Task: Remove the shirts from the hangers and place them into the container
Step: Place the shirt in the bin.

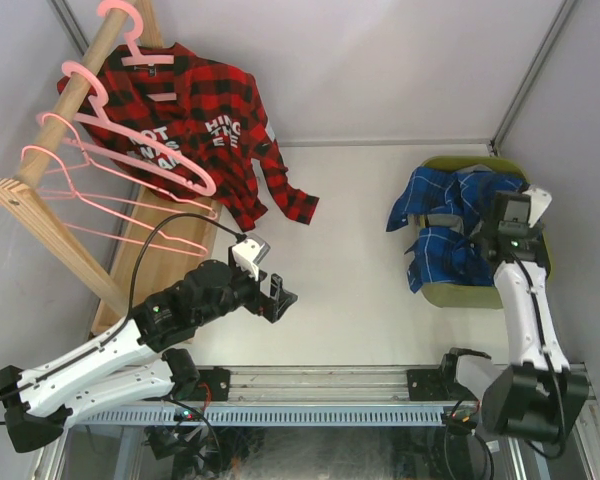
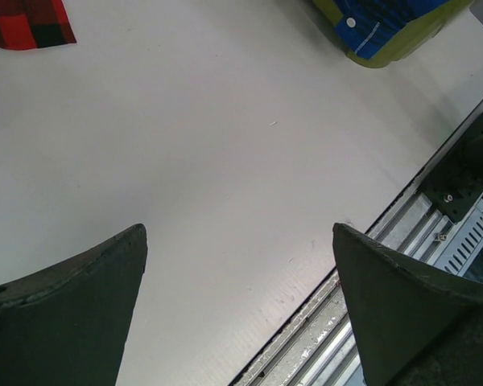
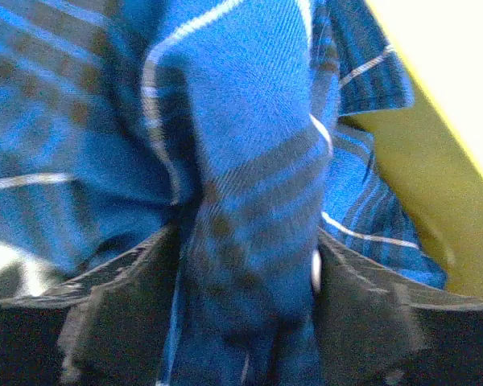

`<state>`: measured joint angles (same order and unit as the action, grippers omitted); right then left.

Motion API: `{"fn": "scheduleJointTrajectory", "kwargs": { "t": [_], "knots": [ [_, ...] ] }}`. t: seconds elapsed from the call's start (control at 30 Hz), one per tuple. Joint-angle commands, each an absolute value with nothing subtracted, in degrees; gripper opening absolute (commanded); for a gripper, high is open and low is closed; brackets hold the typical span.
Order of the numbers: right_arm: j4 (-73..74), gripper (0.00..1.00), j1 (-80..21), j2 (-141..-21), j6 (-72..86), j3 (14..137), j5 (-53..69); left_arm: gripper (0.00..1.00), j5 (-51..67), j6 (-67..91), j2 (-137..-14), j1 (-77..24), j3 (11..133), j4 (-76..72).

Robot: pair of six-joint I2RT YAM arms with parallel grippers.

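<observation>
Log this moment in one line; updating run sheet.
left gripper open | right gripper around blue shirt in bin | red shirt on hanger

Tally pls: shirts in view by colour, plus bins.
Red-black plaid shirt: 1
Blue plaid shirt: 1
Olive-green bin: 1
Total: 3
Anything under the blue one is hidden.

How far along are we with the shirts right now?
Done: the blue plaid shirt lies in the container, and several pink hangers hang bare on the rail. In hand: a fold of that shirt sits between the right gripper's fingers; grip unclear. Remaining: the red plaid shirt hangs from the rail; the left gripper is open and empty over the table.
</observation>
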<state>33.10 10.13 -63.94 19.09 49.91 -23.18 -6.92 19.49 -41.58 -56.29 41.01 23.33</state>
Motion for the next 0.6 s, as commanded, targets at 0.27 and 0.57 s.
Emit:
{"fn": "scheduleJointTrajectory", "kwargs": {
  "t": [0.27, 0.57],
  "knots": [
    [43.49, 0.9, 9.81, -50.4, 17.42, 60.72, -10.75, 1.0, -5.98, 19.78, -42.09, -56.43, 40.68, 20.53],
    [44.2, 0.75, -9.61, -42.25, 16.55, 56.27, -11.42, 1.0, -6.62, 20.38, -42.25, -56.4, 39.26, 19.73]
  ]
}}
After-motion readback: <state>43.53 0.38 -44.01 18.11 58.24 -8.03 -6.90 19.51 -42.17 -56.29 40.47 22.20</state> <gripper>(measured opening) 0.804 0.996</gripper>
